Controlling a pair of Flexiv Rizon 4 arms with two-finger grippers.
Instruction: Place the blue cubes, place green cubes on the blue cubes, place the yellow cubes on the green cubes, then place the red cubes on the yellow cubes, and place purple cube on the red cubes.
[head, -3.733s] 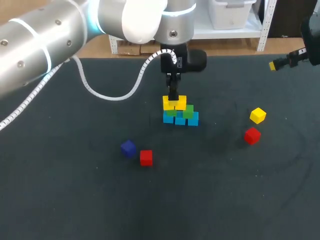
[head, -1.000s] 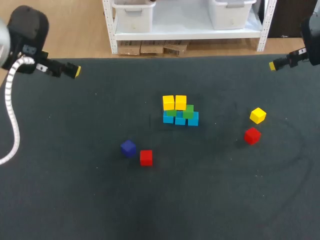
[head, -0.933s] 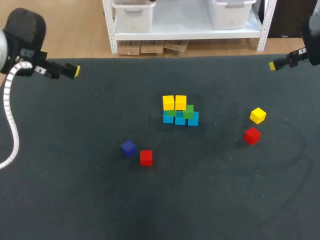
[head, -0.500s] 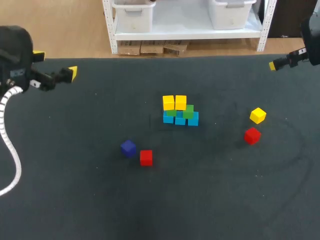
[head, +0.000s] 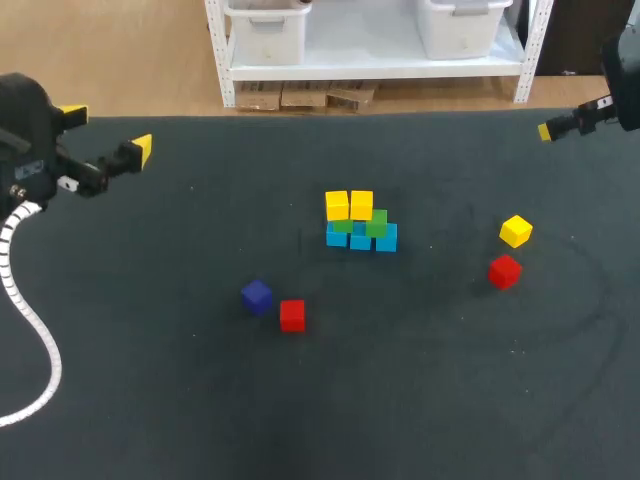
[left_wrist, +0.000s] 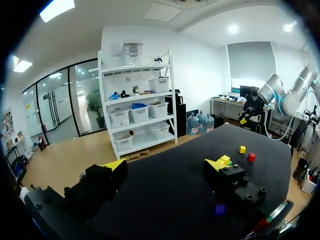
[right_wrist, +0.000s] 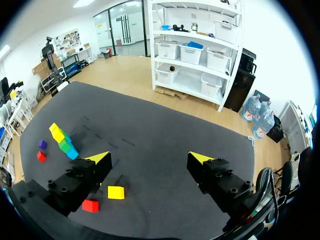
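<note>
Cubes (head: 361, 222) piled in three layers stand near the middle of our dark table (head: 420, 400), well apart from both pairs of jaws. Our left arm (head: 25, 130) comes in at the table's far left edge. Its left gripper (head: 107, 132) hangs above the cloth with the jaws spread wide and nothing between them. In the left wrist view the pile shows far ahead, just past one fingertip and partly hidden by it. Our right arm (head: 625, 85) sits at the far right corner. From above only one yellow tip of it shows, but the right wrist view shows the right gripper (right_wrist: 150, 157) with its jaws also wide apart and bare. The pile lies well ahead of them and off to one side. The bottom layer is three blue cubes (head: 361, 240) side by side, with two green cubes (head: 376, 222) on them and two yellow cubes (head: 349, 205) on top. A loose yellow cube (head: 515, 231) lies on the cloth low under the gap of the right jaws, nearer one finger. The near red cube (head: 504, 271) is just beside it. Farther from those jaws, beyond the pile, lie the far red cube (head: 292, 315) and, close to it, the purple cube (head: 257, 296), which the left wrist view shows beneath one finger of the left jaws.
</note>
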